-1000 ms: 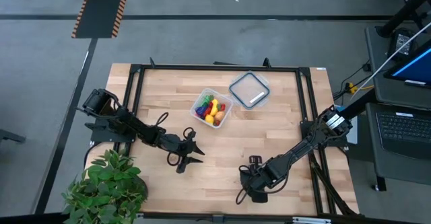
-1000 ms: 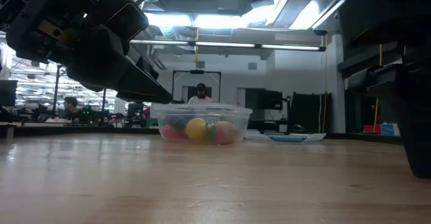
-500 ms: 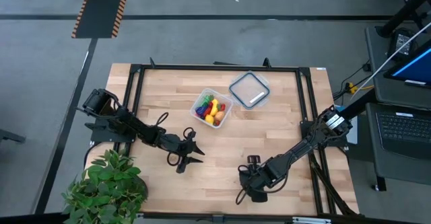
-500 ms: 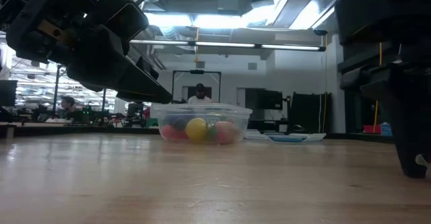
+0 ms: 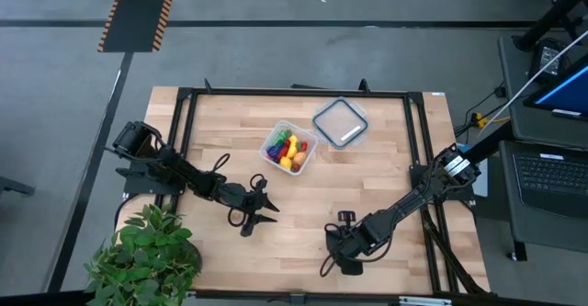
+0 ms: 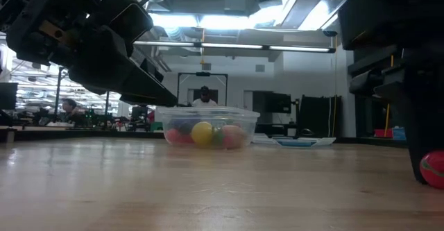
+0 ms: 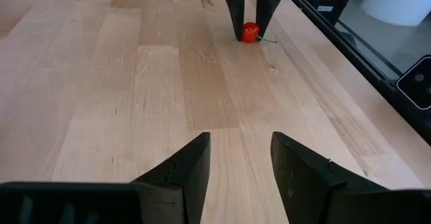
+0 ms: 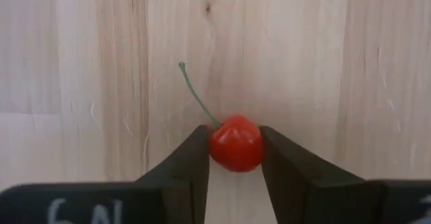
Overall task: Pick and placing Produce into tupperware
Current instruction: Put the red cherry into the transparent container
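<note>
A red cherry (image 8: 236, 143) with a green stem (image 8: 195, 93) lies on the wooden table near its front edge. My right gripper (image 8: 234, 132) points down, shut on it; the left wrist view shows the cherry (image 7: 250, 31) between the fingers, and the low view shows the cherry (image 6: 433, 168) at the table top. The clear tupperware (image 5: 290, 148) stands mid-table toward the back with several coloured pieces of produce inside. My left gripper (image 5: 262, 221) hovers open at the table's left middle and holds nothing. My right gripper pinches the cherry's round body (image 8: 217, 146) between its two fingers, one on each side. The fingers come from above, pointing steeply down. The cherry sits on the table, and its stem sticks out free beyond the fingers.
A flat clear lid (image 5: 340, 122) with a greyish-blue rim lies behind and to the right of the tub. A leafy potted plant (image 5: 147, 255) stands at the front left corner. A black frame (image 5: 184, 122) runs round the table top.
In the low view my right gripper's finger has shifted sideways, and the red cherry has come into sight against it. My left arm has kept still.
</note>
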